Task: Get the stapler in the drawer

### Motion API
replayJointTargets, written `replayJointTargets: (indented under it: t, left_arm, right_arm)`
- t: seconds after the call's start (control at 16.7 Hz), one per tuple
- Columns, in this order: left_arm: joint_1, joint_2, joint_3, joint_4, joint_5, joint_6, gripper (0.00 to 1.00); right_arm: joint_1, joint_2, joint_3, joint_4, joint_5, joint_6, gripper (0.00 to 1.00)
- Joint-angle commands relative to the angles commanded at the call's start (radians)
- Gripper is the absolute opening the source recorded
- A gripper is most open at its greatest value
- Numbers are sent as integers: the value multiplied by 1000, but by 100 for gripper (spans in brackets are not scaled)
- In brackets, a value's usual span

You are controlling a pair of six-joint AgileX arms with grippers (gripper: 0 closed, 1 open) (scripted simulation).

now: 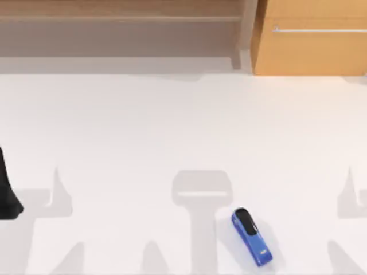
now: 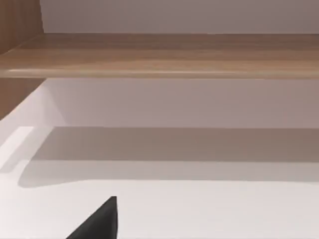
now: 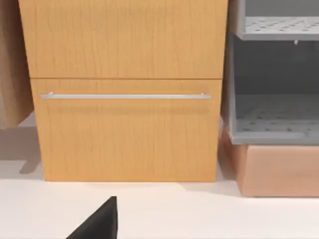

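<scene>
Left gripper (image 1: pixel 8 195) sits at the white table's (image 1: pixel 143 126) left edge; its finger state can't be told. Stapler (image 1: pixel 251 236) lies near the front, drawer (image 1: pixel 312 37) shut at the back right.

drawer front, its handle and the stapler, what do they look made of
The drawer front looks like light tan wood or veneer, matt, with fine vertical grain. Its handle looks like thin brushed metal, silver with a pale sheen. The stapler looks like blue plastic with a glossy black top strip, though painted metal can't be ruled out.
</scene>
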Motion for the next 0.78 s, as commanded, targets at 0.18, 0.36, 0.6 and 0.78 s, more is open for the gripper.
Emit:
replayJointTargets:
  t: [0.18, 0.36, 0.6, 0.78]
  left_arm:
    - [0, 0, 0, 0, 0, 0, 100]
    - [0, 0, 0, 0, 0, 0, 100]
    - [0, 0, 0, 0, 0, 0, 100]
    - [0, 0, 0, 0, 0, 0, 100]
  right_arm:
    - [-1, 9, 6, 8, 2, -9, 100]
    - [-5, 95, 60, 75, 14, -87, 100]
    - [2, 336, 185, 235, 33, -290, 100]
    - [22, 595, 303, 391, 47, -492, 100]
